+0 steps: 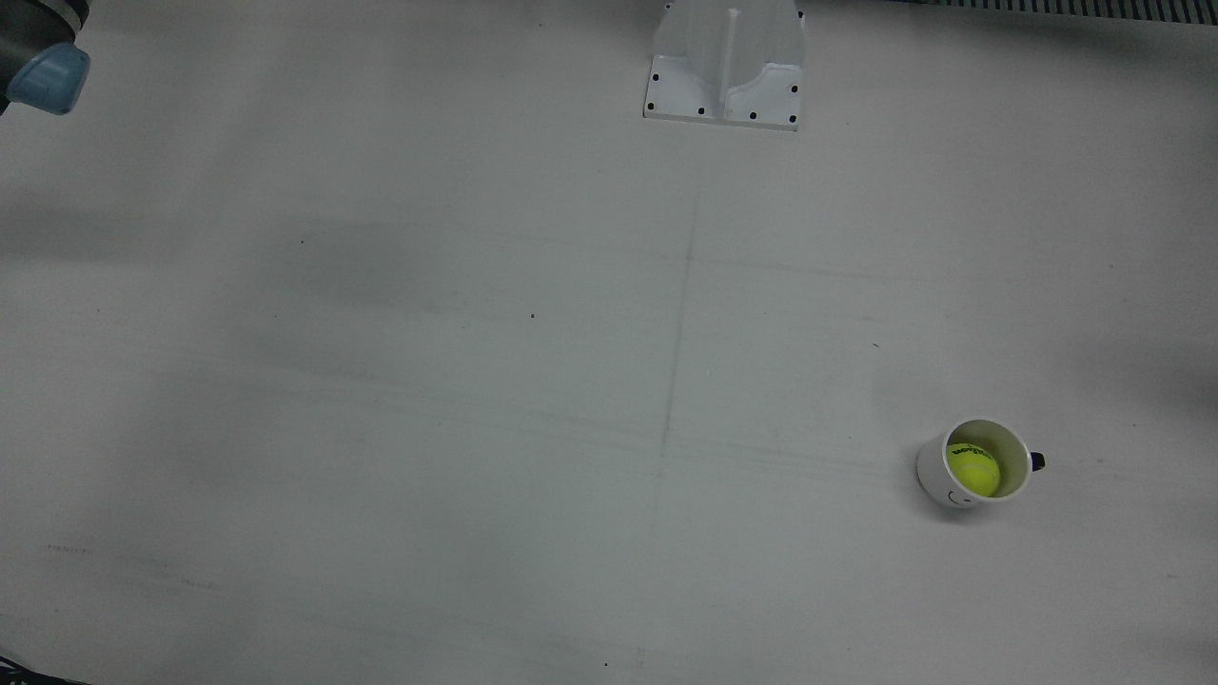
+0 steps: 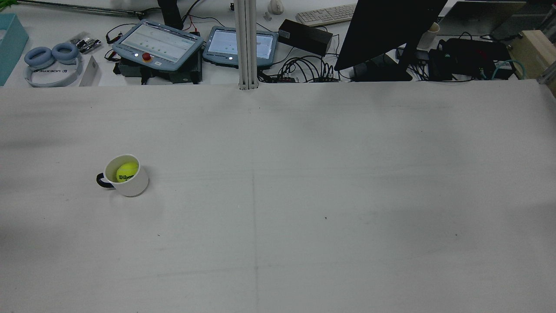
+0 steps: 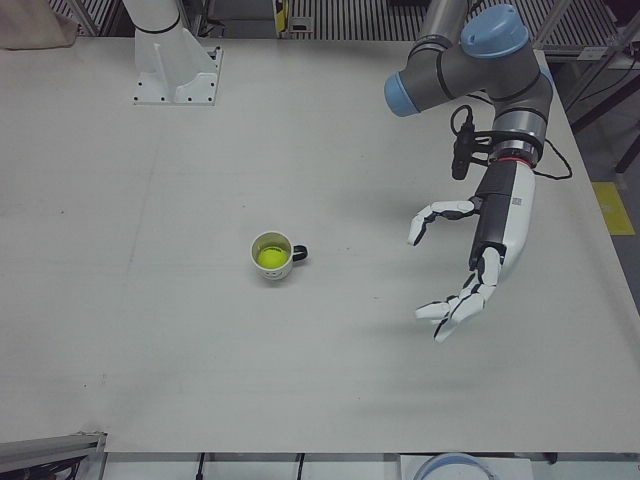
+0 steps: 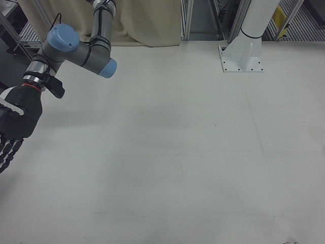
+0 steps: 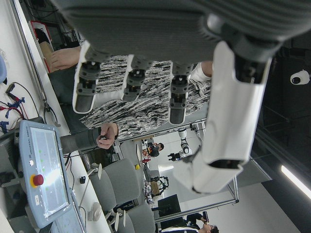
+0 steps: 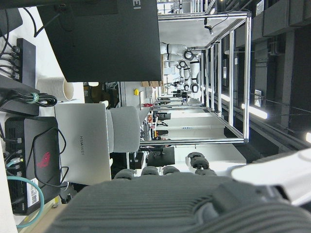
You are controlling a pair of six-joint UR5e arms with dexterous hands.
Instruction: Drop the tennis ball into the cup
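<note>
Left-front view: ball [image 3: 268, 257] sits in cup [image 3: 271, 256], at 9 o'clock from left hand [image 3: 470, 265] (fingers spread, empty).

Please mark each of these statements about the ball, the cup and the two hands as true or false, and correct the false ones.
1. The tennis ball lies inside the cup. True.
2. The cup lies tipped on its side. False: it stands upright on the table.
3. The left hand holds the ball. False: it is open and empty, apart from the cup.
4. The cup has a dark handle. True.
5. The right hand rests on the cup. False: it is at the other side of the table, far from the cup.
</note>
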